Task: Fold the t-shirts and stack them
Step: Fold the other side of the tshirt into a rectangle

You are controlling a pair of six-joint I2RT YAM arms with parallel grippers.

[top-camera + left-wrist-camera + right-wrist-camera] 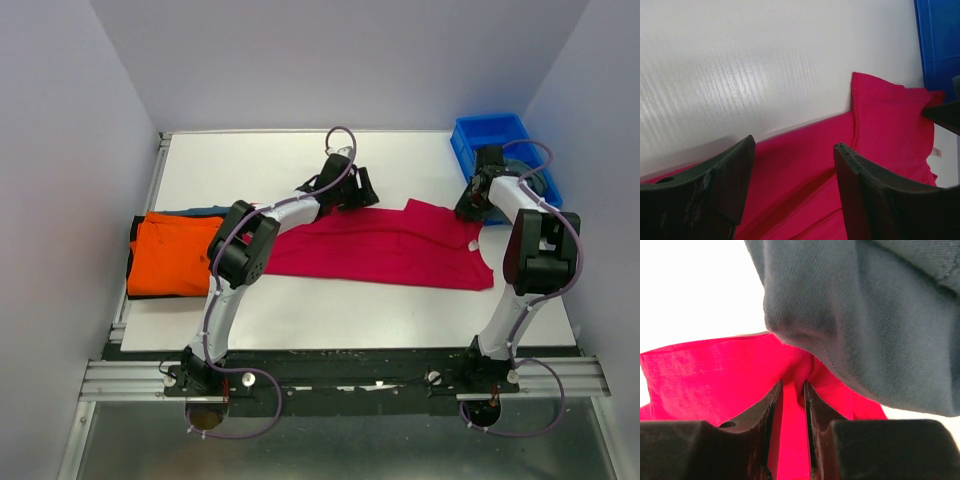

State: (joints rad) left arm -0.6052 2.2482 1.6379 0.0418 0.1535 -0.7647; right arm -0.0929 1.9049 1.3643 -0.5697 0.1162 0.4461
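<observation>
A crimson-pink t-shirt point(400, 255) lies spread flat across the middle of the white bench point(400, 150), its long side running left to right, one sleeve pointing toward the far right. A small white tag point(474, 245) shows near its right end.

At the left edge of the bench sits a folded orange t-shirt point(175, 255). It rests on top of a black t-shirt point(133, 262), and a strip of a blue t-shirt point(205, 211) peeks out along its far side. This pile lies just left of the crimson shirt.

The left pincer point(795, 145) hangs over the far edge of the crimson shirt, near its middle. Its fingers point(715, 190) are spread wide with nothing between them but the cloth and bare bench below.

The right pincer point(793, 387) is at the far right corner of the crimson shirt, beside the blue bin point(490, 135) that stands in the far right corner of the bench. Its fingers point(755, 415) stand close together, pinching a raised fold of the crimson cloth. A grey-blue t-shirt point(865, 315) hangs just beyond that pincer, covering part of the crimson edge in the right wrist view; whether the two cloths touch I cannot tell.
</observation>
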